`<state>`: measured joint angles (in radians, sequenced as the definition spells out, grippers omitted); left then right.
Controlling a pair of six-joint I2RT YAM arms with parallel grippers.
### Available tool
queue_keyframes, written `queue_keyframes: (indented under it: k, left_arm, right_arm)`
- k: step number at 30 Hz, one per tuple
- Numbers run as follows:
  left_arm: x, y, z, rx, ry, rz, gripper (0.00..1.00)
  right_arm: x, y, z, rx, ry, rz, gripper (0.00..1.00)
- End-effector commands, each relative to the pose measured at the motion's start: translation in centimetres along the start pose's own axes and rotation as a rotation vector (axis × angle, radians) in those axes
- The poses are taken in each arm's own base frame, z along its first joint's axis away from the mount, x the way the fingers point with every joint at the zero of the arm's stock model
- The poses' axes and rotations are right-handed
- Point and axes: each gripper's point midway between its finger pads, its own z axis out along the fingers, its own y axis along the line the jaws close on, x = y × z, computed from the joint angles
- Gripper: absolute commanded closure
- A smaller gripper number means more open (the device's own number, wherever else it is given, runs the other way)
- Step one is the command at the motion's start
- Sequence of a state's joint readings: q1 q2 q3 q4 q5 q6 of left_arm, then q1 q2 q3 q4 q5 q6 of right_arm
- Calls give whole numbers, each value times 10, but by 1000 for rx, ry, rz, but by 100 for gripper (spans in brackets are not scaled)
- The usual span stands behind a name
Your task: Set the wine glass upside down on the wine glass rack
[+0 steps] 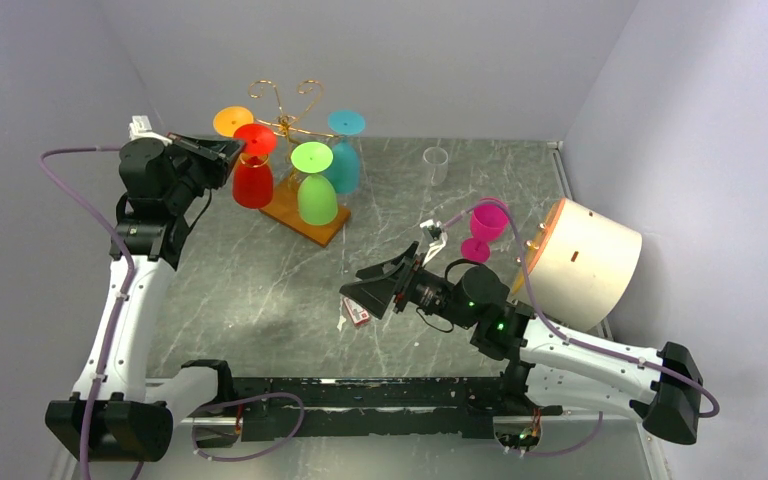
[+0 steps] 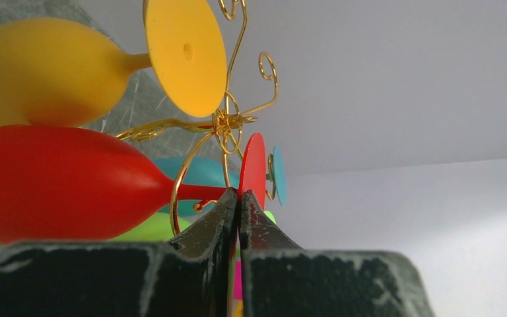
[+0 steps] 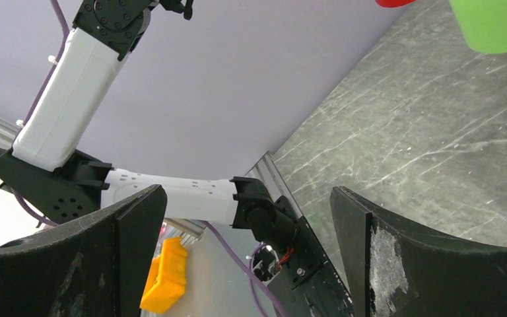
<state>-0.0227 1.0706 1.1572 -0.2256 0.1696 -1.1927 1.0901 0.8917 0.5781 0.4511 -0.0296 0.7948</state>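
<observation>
Left tool [image 2: 239, 196] is pressed fully closed, its tips against the thin stem of the red wine glass [image 1: 252, 180]; I can't tell whether it pinches it. That smooth glass hangs bowl-down on the gold wire rack [image 1: 285, 208], beside a yellow glass [image 1: 233, 121], a green glass [image 1: 317, 200] and a teal glass [image 1: 345, 170]. Right tool [image 3: 247, 198] gapes wide and empty, high over the marbled worktop [image 1: 260, 290].

Far left on table [image 1: 260, 290]: wine glass rack [image 1: 302, 219], glasses [image 1: 317, 200] hung on it. Cup [image 1: 436, 165] to its right. Right of centre: upright wine glass [image 1: 485, 228], tipped cylinder [image 1: 585, 262] just beside.
</observation>
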Motion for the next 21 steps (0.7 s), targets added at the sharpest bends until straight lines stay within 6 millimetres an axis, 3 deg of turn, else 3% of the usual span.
queue_keyframes:
  k: [1, 21]
  left_arm:
    - [-3, -5, -9, 8, -21, -11, 93]
    - [2, 11, -20, -31, -28, -14, 93]
  right_arm:
    - [-13, 9, -1, -23, -44, -18, 0]
    - [-9, 6, 2, -18, -36, -9, 0]
